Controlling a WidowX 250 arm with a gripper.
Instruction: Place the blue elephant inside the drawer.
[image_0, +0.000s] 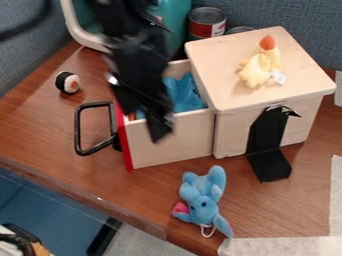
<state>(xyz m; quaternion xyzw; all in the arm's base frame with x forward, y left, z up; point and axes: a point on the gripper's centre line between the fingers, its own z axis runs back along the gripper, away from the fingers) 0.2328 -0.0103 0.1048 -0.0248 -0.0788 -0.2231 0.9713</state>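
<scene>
The black gripper hangs blurred over the front side of the pulled-out drawer, up and to the left of the elephant and apart from it. On the wooden table in front of the box lies the blue elephant, with its pink-lined ear to the left and a white string loop at its lower end. The wooden drawer stands out to the left from its box, with a red-edged front and a black handle. Blue cloth lies inside the drawer, partly hidden behind the arm.
A yellow plush bird lies on the box top. A black bracket stands against the box's front. A sushi toy sits at the left. Cans and a teal container stand behind. The table edge runs along the lower left.
</scene>
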